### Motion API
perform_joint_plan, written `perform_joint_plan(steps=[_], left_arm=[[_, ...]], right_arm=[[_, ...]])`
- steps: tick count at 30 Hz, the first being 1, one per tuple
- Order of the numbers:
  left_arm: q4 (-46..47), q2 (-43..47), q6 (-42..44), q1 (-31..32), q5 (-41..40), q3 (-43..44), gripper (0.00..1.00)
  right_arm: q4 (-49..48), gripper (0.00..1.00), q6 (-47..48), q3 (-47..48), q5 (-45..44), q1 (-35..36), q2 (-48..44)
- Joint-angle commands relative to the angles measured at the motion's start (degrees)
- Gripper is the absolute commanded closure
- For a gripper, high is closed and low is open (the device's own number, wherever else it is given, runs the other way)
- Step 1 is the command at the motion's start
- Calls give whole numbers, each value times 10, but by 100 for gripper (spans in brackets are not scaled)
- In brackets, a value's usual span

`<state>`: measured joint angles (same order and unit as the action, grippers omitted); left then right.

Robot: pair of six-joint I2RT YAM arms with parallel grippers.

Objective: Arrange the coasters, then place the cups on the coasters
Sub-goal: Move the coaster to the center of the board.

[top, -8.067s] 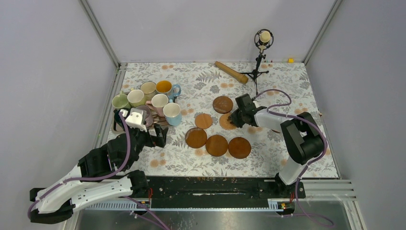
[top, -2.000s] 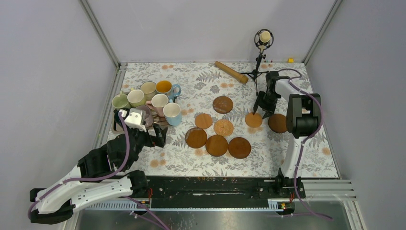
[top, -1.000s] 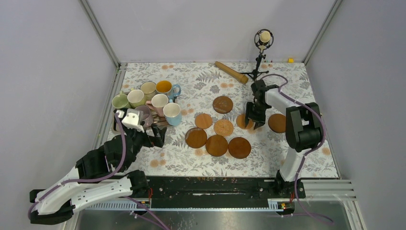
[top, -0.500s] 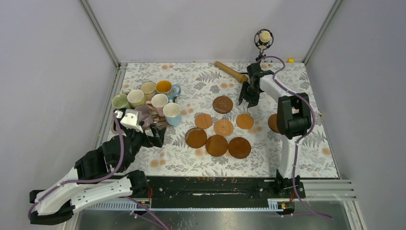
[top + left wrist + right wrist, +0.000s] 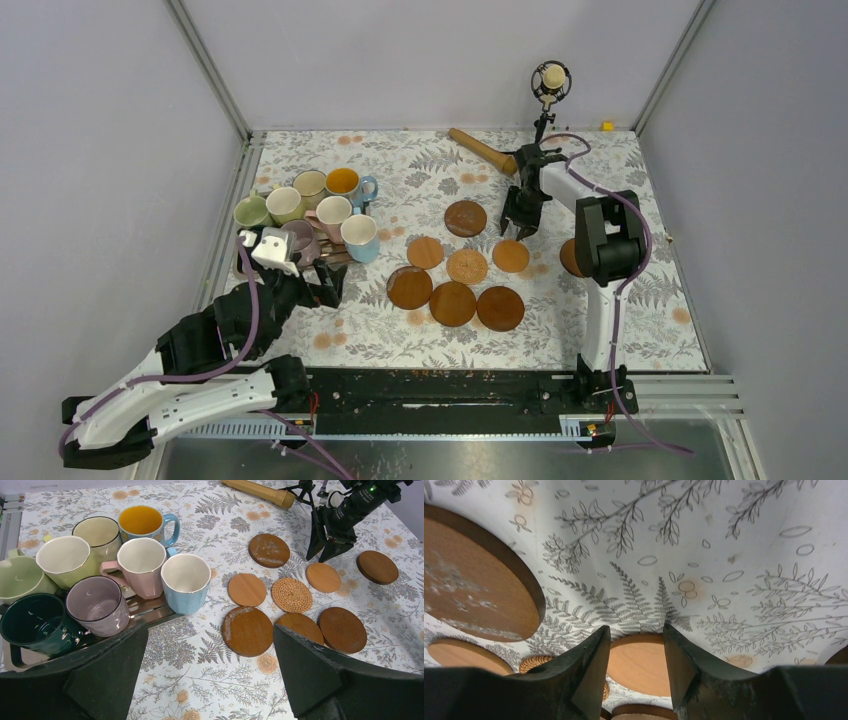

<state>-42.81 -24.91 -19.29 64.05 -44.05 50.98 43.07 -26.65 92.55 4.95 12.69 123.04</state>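
Observation:
Several brown and tan coasters lie mid-table: a dark one [image 5: 465,217], a tan one [image 5: 511,256], a woven one [image 5: 467,266] and others in front. One coaster [image 5: 568,257] is half hidden behind the right arm. My right gripper [image 5: 519,228] hovers between the dark and the tan coaster [image 5: 644,662], open and holding nothing [image 5: 635,630]. The cups crowd together at the left: light blue [image 5: 185,580], pink [image 5: 141,562], mauve [image 5: 97,605], dark green [image 5: 30,625], blue with yellow inside [image 5: 142,522]. My left gripper [image 5: 210,626] is wide open, just in front of them.
The cups stand on a metal tray [image 5: 147,611] by the left wall. A wooden stick [image 5: 483,150] and a microphone on a small tripod [image 5: 545,120] stand at the back, close behind the right gripper. A small yellow item [image 5: 606,126] sits in the far right corner.
My right gripper lifted off the tan coaster, swung back toward the far edge, then came forward slightly with its jaws a little narrower. The left arm has barely moved.

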Motion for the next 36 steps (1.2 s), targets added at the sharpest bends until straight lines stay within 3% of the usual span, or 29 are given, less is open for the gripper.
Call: perform_joint_plan(steps=[1, 16, 36], left_arm=[[22, 0, 6, -2, -3, 0, 2], [22, 1, 4, -2, -2, 0, 2], [22, 1, 4, -2, -2, 0, 2]], right_arm=[[13, 50, 8, -27, 16, 2, -32], [-42, 52, 1, -143, 43, 21, -106], [-58, 54, 10, -224, 21, 25, -161]])
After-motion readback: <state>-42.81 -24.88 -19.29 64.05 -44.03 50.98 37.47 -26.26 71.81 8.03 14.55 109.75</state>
